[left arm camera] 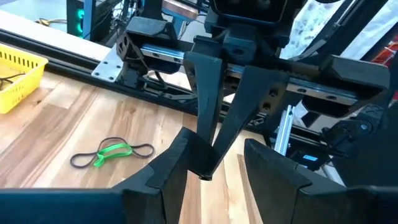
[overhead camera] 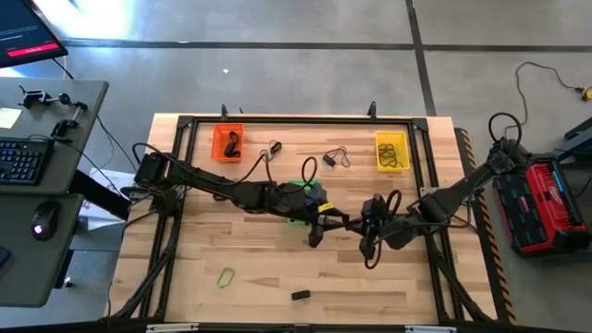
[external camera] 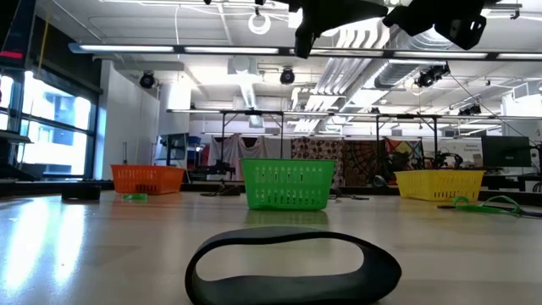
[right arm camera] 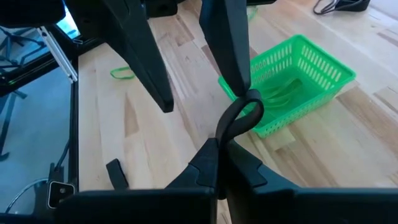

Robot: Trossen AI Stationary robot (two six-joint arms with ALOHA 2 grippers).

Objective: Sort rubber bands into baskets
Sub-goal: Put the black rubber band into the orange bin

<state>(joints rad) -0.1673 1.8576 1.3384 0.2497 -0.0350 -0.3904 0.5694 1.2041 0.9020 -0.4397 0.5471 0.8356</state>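
My right gripper is shut on a black rubber band above the table's middle. My left gripper faces it, open. Its two fingers come down on either side of the band, one tip at the top of the loop. The green basket stands on the table beside both grippers, partly under my left arm, with green bands inside. The orange basket and the yellow basket stand near the far edge. My right gripper pinches the black band's lower end between its two shut fingers. The rest of the band stands out beyond the fingertips as an open loop, lifted clear of the table. My left gripper has one fingertip at the loop's top; I cannot tell whether it touches.
Loose bands lie on the table: a green one and a black one near the front edge, and dark ones between the orange and yellow baskets. A green and black pair lies toward the right. A black frame runs around the table.
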